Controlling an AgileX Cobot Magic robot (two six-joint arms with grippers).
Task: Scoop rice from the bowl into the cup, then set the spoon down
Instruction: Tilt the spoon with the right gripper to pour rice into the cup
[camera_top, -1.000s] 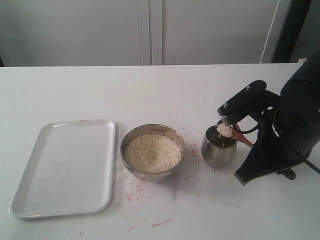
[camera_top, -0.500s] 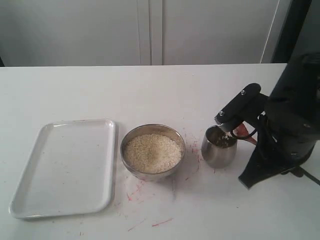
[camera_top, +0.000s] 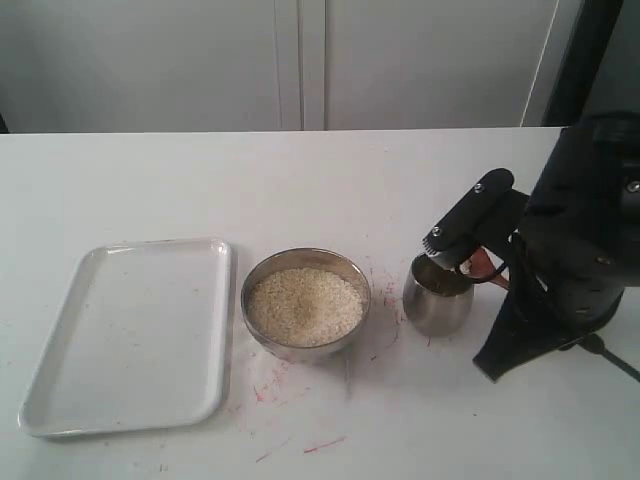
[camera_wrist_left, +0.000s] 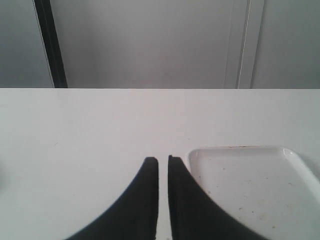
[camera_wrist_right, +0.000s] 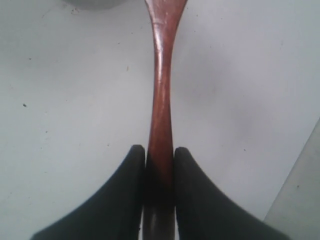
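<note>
The steel bowl (camera_top: 300, 352) holds a bed of off-white rice (camera_top: 305, 305) at the table's middle. Just right of it stands the small steel cup (camera_top: 437, 310). My right gripper (camera_top: 448, 240) hangs over the cup's rim, shut on the reddish-brown wooden spoon (camera_top: 483, 267). The scoop end is hidden behind the gripper at the cup's mouth. In the right wrist view the spoon's handle (camera_wrist_right: 161, 100) is clamped between the fingers of the right gripper (camera_wrist_right: 160, 150). My left gripper (camera_wrist_left: 163, 160) is part open and empty, beside the tray, and is out of the exterior view.
A white rectangular tray (camera_top: 130, 335) lies left of the bowl, and its corner (camera_wrist_left: 250, 185) shows in the left wrist view. The bulky right arm (camera_top: 580, 250) stands right of the cup. Red marks stain the table around the bowl.
Two seconds ago the spoon held a heap of rice over the cup. The right gripper has since rolled, and no rice shows on the spoon now. The bowl and cup stayed put.
</note>
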